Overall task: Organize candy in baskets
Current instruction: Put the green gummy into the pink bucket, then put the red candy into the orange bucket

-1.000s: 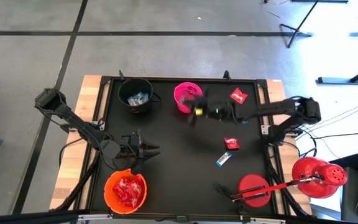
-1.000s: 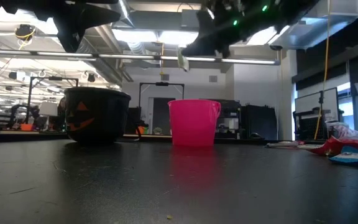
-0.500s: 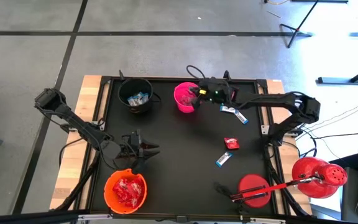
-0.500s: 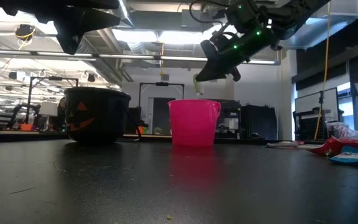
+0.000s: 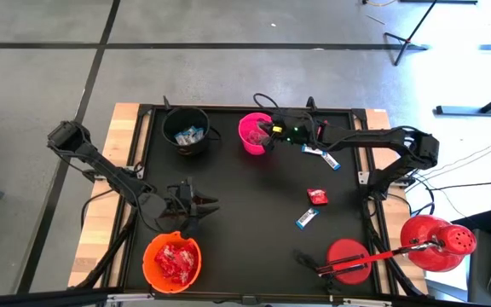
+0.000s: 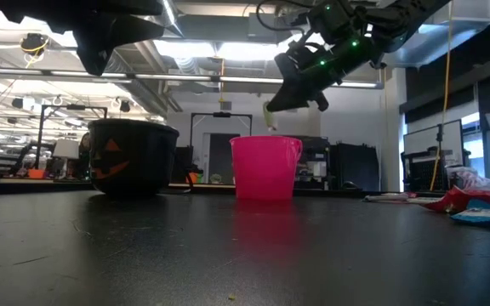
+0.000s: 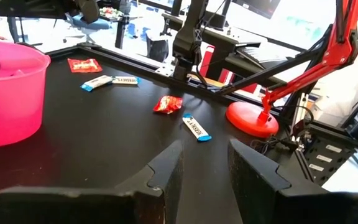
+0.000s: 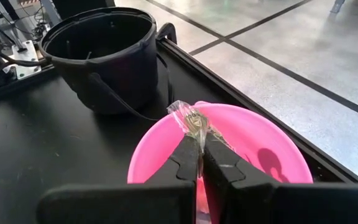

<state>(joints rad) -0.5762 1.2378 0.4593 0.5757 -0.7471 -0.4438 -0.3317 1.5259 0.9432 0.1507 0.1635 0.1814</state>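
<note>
Left gripper (image 5: 196, 205) idle near 9 o'clock, beyond the orange bucket (image 5: 173, 260) of red packets, fingers apart, nothing between them. Mid-drop at 12 o'clock: right gripper (image 8: 200, 144) pressed together on a small greenish crinkly-wrapped sweet (image 8: 190, 119), poised over the pink bucket (image 8: 263, 146). Next, probably: part the fingers, release inside the rim. Loose candy (image 5: 317, 197) waiting around 3 o'clock.

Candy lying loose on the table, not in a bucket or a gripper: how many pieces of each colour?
Red packets: 2
Blue-and-white bars: 3
Total: 5
</note>
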